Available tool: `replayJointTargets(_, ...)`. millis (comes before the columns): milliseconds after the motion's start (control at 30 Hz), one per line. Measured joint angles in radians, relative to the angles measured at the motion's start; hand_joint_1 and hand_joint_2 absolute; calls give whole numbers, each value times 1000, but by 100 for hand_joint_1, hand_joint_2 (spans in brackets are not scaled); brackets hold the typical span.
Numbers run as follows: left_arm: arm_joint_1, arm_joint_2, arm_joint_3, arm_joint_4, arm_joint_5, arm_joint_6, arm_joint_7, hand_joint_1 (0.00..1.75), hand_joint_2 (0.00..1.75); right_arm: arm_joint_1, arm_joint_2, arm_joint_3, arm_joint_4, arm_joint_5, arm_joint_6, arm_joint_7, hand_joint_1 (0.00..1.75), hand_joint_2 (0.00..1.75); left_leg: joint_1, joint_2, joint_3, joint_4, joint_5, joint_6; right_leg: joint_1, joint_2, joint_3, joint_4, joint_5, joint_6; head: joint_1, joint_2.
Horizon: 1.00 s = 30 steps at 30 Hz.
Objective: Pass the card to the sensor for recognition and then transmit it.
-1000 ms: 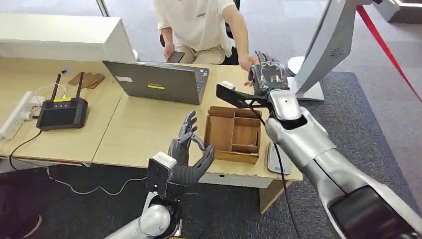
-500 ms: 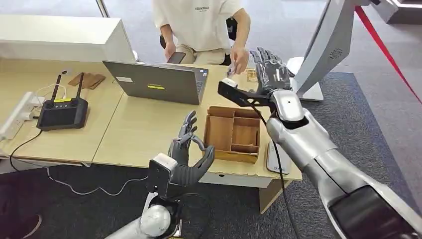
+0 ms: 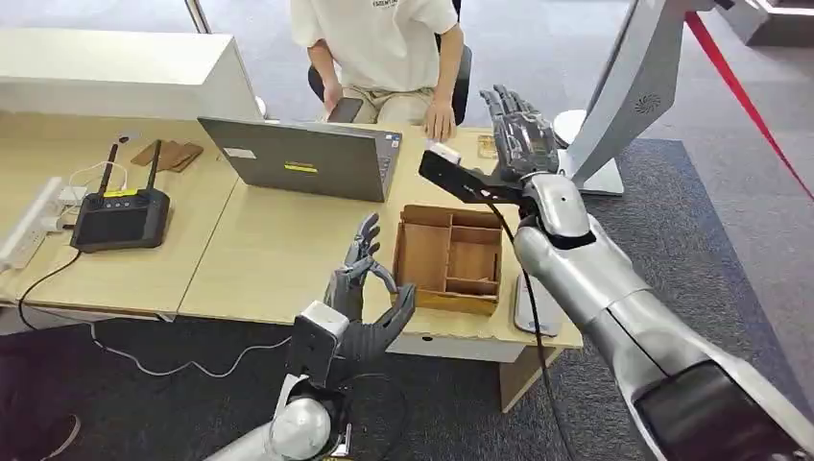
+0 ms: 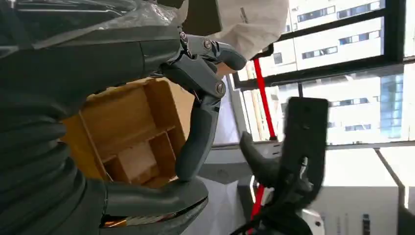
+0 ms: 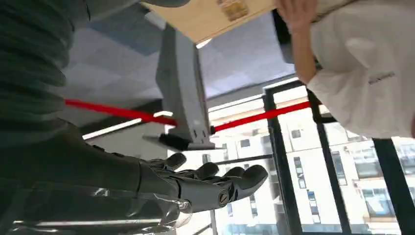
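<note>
A small card (image 3: 488, 145) with a brown pattern lies flat on the table's far right corner, also seen as the card (image 5: 234, 8) in the right wrist view. My right hand (image 3: 518, 125) is raised just beside and above it, fingers stretched out and empty, the same hand (image 5: 195, 188) showing nothing in its palm. A person's hand (image 3: 440, 125) rests on the table left of the card. My left hand (image 3: 368, 288) hovers at the table's near edge, fingers spread and empty, beside the wooden box (image 3: 451, 257). Up close, the left hand (image 4: 191, 83) overlaps that box (image 4: 127, 132).
A grey laptop (image 3: 307, 158) stands open at the table's middle back. A black controller (image 3: 120, 216) and a power strip (image 3: 29, 226) lie at the left. A flat white device (image 3: 539, 309) sits right of the box. A white stand (image 3: 624, 96) rises beyond the right corner.
The person's hand has left my right hand and drawn back towards the laptop. The card now lies on the table. My right hand has lifted slightly; the left hand has barely moved.
</note>
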Motion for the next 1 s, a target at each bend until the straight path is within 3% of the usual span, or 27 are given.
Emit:
replayJointTargets(100,59,11,40,-43,-48,0,40,0,175,104,-46,-64,-157,-138,-46,15,0,175,0,-2,0,0,-1,0,0,-2,0,0,-1,1,-1,0)
replayJointTargets(500,95,20,88,-92,-65,0,48,0,175,188,-115,-153,-372,-154,-45,19,0,175,-1,1,0,0,0,0,0,2,0,0,1,0,0,0)
replayJointTargets(633,173,21,151,-148,-183,0,80,0,175,310,-144,-171,-505,-254,-54,2,0,175,1,1,2,0,-1,-1,0,2,2,0,0,0,0,0)
replayJointTargets(800,230,32,216,-221,-226,0,103,0,175,457,-187,-170,-631,-245,-58,25,0,175,1,0,1,-1,-2,0,0,1,2,0,-1,0,0,0)
replayJointTargets(1000,249,37,242,-256,-228,0,110,0,175,562,-221,-169,-747,-174,-60,37,0,175,1,0,1,-1,-2,-1,0,1,2,0,-1,-1,0,0)
